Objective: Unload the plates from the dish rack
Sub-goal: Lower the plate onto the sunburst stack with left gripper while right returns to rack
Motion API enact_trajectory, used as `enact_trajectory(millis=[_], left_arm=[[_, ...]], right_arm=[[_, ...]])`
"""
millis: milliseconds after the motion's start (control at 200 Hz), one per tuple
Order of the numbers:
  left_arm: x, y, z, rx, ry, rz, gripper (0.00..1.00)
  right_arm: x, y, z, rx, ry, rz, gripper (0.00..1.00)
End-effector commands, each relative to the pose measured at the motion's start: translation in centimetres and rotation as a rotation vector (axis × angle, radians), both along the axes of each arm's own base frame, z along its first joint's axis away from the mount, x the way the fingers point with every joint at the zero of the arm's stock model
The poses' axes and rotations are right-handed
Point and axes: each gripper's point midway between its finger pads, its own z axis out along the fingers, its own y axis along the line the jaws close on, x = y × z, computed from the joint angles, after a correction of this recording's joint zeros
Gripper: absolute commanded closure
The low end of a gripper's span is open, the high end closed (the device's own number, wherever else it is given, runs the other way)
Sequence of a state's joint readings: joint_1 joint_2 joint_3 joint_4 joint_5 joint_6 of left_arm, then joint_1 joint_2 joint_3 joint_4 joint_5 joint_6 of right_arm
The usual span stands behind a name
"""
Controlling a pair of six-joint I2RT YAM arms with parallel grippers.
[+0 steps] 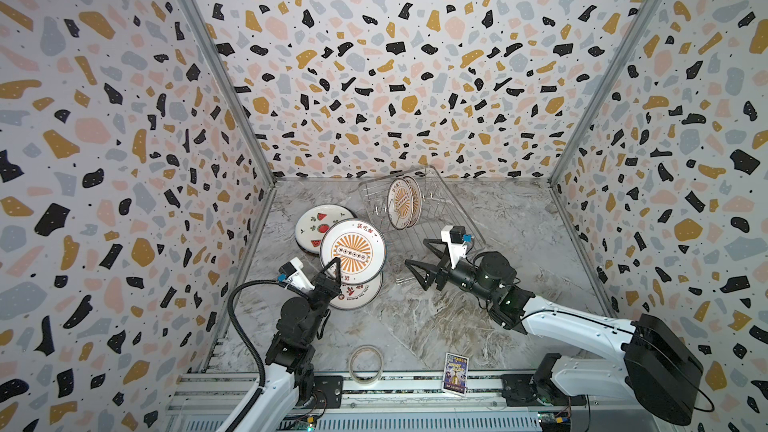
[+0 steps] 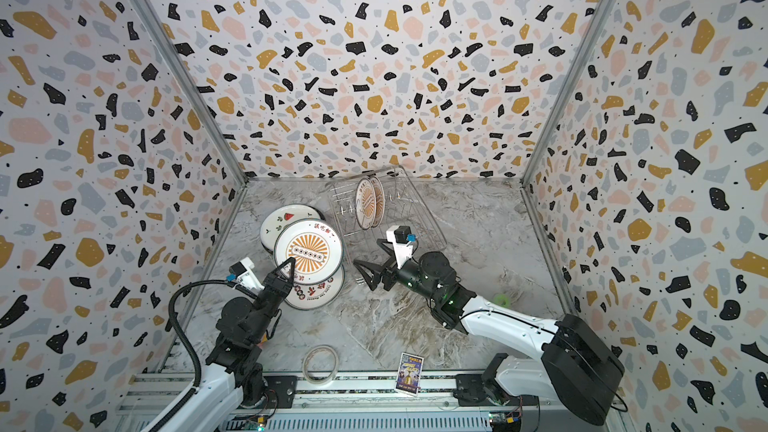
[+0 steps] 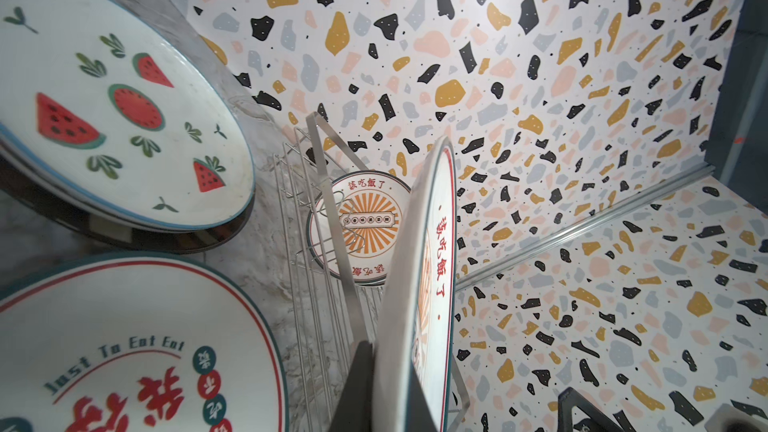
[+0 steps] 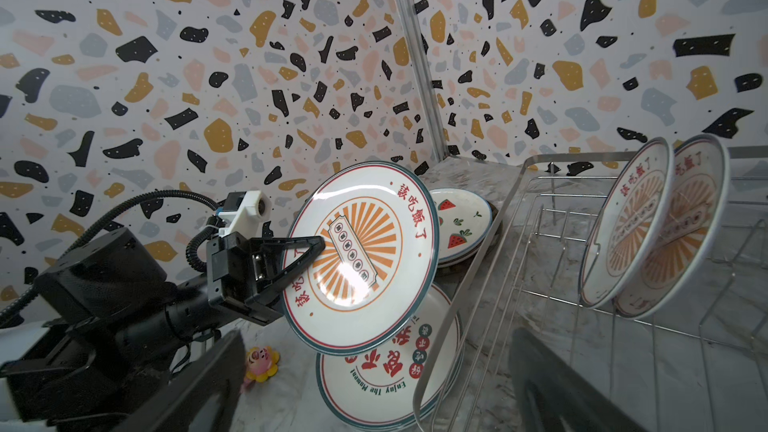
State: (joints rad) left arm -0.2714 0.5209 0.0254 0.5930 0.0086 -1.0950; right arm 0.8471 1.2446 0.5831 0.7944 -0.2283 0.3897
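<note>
We are at the set-down step. Our left tool (image 1: 333, 264) is clamped on a sunburst plate (image 1: 353, 252), which tilts above the stack (image 1: 361, 297) on the desk (image 1: 415, 326). Our right tool (image 1: 415, 252) stands apart and empty beside the rack (image 1: 440, 222), which holds two upright plates (image 1: 402, 202). Next, we judge: lower, release, fetch another.

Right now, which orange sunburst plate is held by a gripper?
The sunburst plate in the left gripper; the other two stand upright in the dish rack.
</note>
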Motion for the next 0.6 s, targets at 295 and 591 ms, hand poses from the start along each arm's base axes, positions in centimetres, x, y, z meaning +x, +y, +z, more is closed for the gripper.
enact_trajectory(millis=[295,591], left_arm=[[0.0,3.4,-3.2,-0.114,0.135,0.142,1.00],[-0.5,3.8,-6.9,-0.120,0.349,0.186,1.00]], right_arm=[[0.4,4.6,-0.9,-0.101,0.006,0.057,0.01],[1.0,5.9,-1.2,-0.126,0.007,0.033,0.01]])
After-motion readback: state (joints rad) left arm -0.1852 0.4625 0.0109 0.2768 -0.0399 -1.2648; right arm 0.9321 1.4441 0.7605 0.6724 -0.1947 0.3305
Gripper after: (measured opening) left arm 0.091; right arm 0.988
